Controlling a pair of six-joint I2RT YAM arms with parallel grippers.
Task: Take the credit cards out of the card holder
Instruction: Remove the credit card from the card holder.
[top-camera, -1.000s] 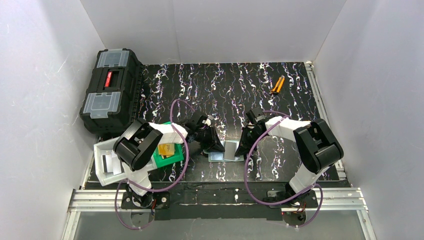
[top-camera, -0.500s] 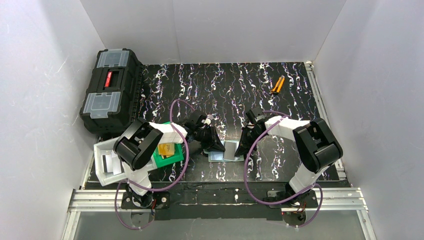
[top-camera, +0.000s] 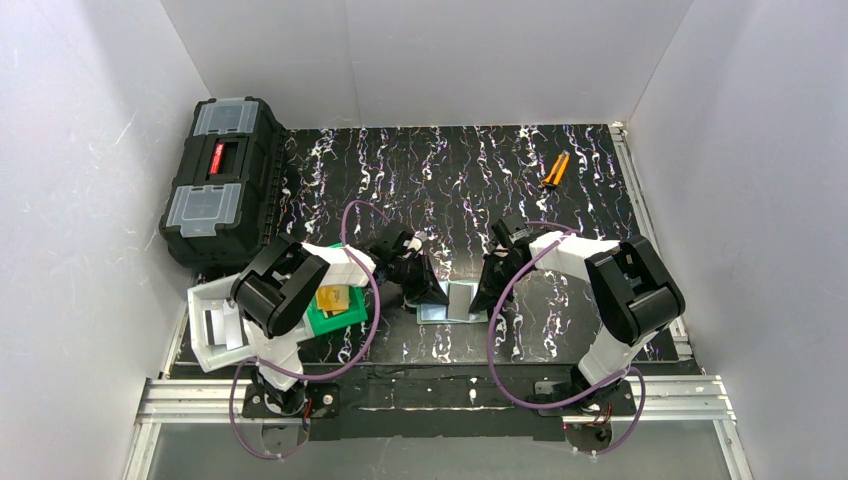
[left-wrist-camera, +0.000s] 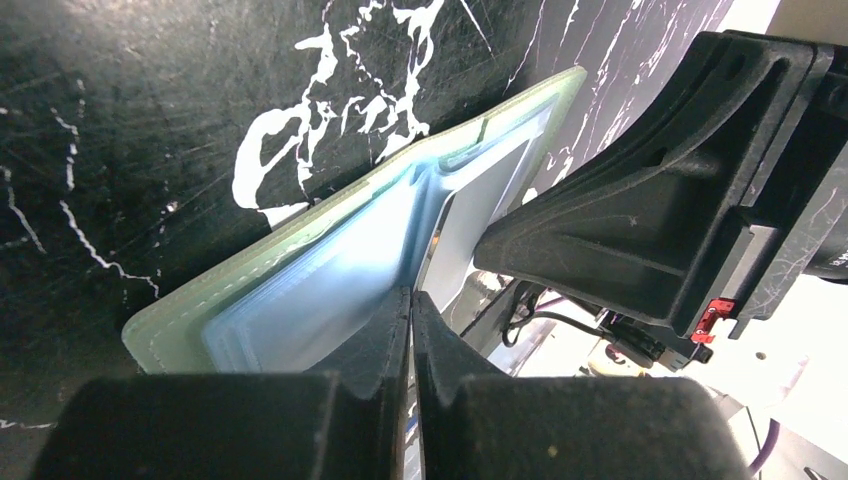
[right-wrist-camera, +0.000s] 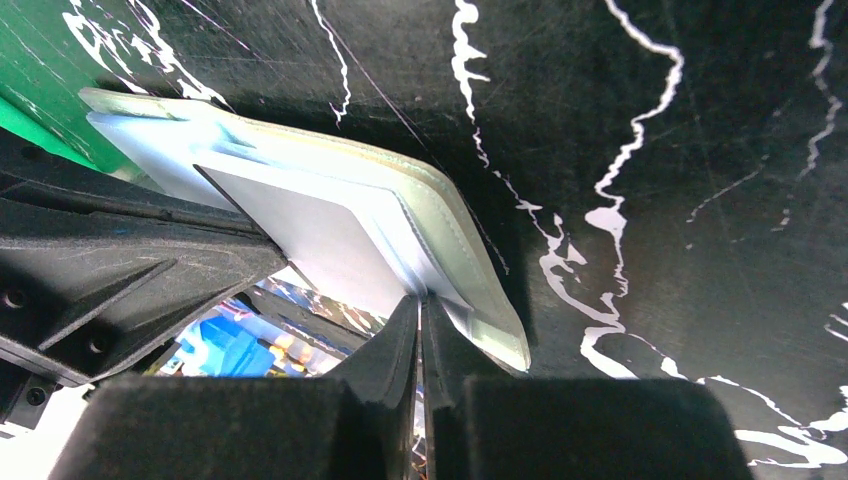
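One card holder (top-camera: 458, 303) lies opened on the bench (top-camera: 450, 180), near the front edge and midway between the two arms. Its long axis runs left to right across the bench, and the fold runs from near to far. The pale blue-grey inside faces up. The grey-green cover shows as a thin border around it in the left wrist view (left-wrist-camera: 300, 240) and the right wrist view (right-wrist-camera: 450, 215). The right half rises off the bench instead of lying flat.

Left gripper (top-camera: 430, 290): it stands at the left half of the holder with its jaws pressed together. The tips meet at the inner panels (left-wrist-camera: 410, 300). Whether they pinch a layer cannot be told.

Right gripper (top-camera: 483, 292): it stands at the right half with its jaws likewise closed. The tips (right-wrist-camera: 420, 305) sit at the edge of that half. A grip on it cannot be confirmed.

Gold-tan credit cards rest in the green bin (top-camera: 340, 318), just left of the left gripper. A white bin (top-camera: 205, 345) adjoins the green bin on the left. A black toolbox (top-camera: 222, 180) stands at the far left, and a small orange tool (top-camera: 554, 170) lies at the far right, well apart from the holder.
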